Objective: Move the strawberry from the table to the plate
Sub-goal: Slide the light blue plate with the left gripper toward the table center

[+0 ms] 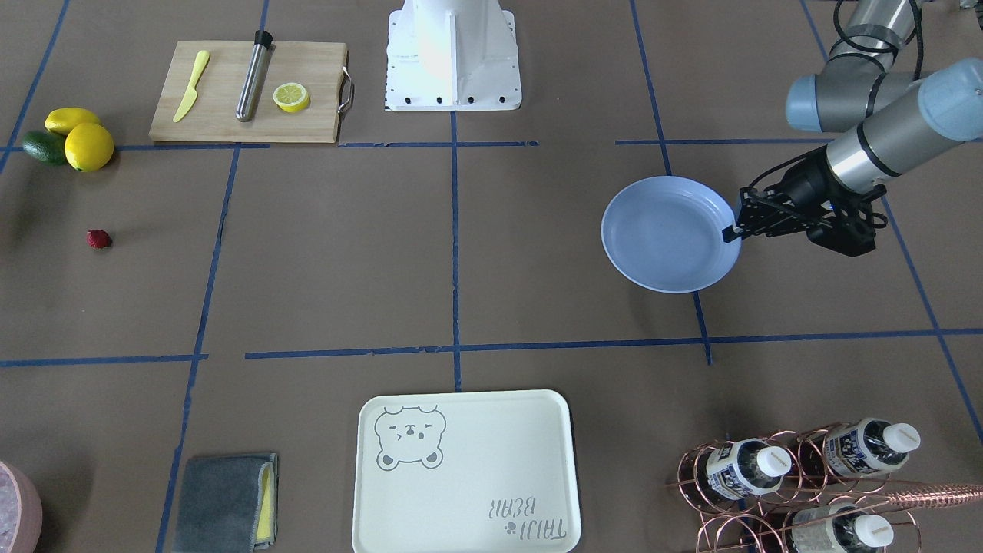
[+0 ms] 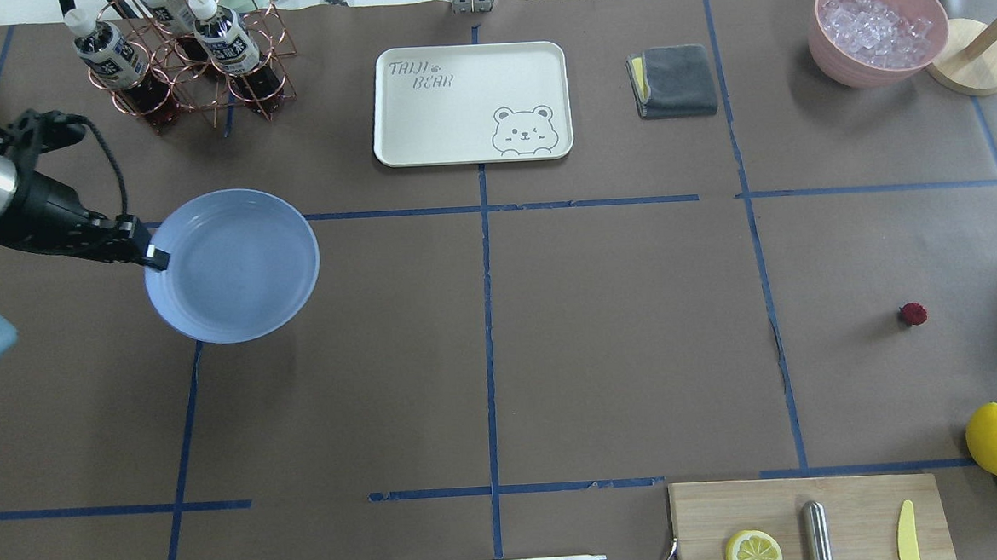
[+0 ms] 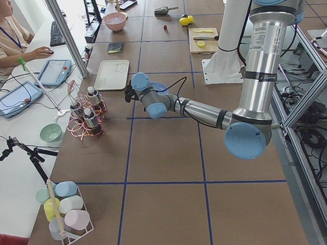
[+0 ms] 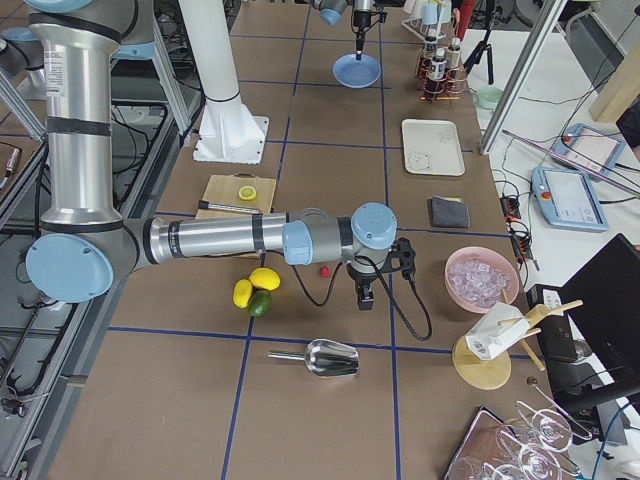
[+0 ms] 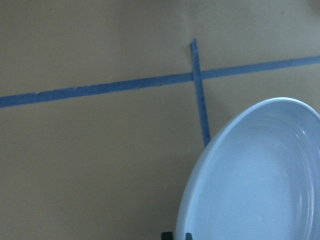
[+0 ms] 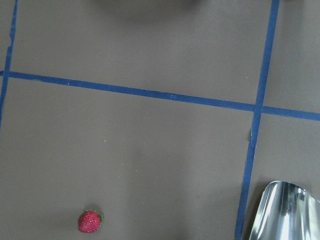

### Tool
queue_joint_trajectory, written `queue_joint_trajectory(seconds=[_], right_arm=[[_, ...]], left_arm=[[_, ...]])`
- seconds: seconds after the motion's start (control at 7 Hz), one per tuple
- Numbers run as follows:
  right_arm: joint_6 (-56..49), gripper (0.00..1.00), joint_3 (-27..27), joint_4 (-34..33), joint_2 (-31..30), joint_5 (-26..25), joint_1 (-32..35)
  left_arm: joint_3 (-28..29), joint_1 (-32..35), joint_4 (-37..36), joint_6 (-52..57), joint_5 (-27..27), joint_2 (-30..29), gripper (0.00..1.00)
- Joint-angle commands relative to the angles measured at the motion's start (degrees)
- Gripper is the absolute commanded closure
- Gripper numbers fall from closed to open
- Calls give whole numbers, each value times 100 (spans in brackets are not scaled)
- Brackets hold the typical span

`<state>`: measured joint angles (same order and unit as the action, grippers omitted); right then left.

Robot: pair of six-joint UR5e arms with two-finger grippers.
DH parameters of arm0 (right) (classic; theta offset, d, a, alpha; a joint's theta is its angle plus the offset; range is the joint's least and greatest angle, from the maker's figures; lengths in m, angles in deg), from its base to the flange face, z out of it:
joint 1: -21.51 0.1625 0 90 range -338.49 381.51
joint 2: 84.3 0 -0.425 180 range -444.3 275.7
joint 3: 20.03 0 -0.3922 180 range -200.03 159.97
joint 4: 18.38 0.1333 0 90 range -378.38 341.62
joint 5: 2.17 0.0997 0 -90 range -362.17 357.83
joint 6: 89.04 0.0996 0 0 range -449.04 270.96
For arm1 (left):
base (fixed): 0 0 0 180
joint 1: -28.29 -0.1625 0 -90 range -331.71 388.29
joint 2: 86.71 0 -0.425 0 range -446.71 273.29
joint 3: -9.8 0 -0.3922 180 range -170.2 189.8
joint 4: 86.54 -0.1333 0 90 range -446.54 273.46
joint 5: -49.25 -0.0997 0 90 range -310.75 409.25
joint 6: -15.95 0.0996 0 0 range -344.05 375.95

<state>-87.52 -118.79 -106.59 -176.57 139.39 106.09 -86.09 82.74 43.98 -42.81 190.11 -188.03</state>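
Bottles [image 1: 868, 445] in rack [image 1: 941, 489], left hand [image 1: 729, 230] gripping plate [image 1: 664, 234], strawberry [image 1: 99, 239] on table [image 1: 537, 253]

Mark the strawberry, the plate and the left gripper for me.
strawberry [image 2: 912, 315], overhead exterior view, middle of the berry.
plate [image 2: 238, 268], overhead exterior view, bare centre.
left gripper [image 2: 156, 259], overhead exterior view, fingertips at the plate's rim.

You are looking straight down on a brown desk [image 6: 150, 160] crossed by blue tape lines [image 6: 135, 91]. A small red strawberry [image 6: 90, 221] lies near the bottom left edge. A shiny metal scoop [image 6: 282, 212] pokes in at the bottom right corner, well apart from it.
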Motion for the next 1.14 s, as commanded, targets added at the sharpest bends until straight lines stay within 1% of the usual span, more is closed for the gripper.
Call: queue_joint_trajectory(seconds=[0.0, 0.14, 0.29, 0.43, 0.57, 1.0], right_arm=[[-12, 0, 24, 128, -1, 3, -3], [-3, 0, 68, 277, -19, 3, -3], [-3, 0, 68, 287, -36, 3, -3], [-3, 0, 68, 287, -36, 3, -3], [-3, 0, 68, 296, -36, 3, -3], [-12, 0, 68, 304, -54, 3, -3]], left_arm=[[227, -1045, 255, -1292, -520, -972, 100], [455, -1738, 246, -1610, -1159, -1412, 100], [770, -2110, 272, -1874, -1584, -1782, 100], [834, -2210, 272, -1868, -1858, -1829, 100], [861, -2263, 281, -1842, -1999, -1795, 100], [992, -2272, 386, -1833, -2054, -1847, 100]])
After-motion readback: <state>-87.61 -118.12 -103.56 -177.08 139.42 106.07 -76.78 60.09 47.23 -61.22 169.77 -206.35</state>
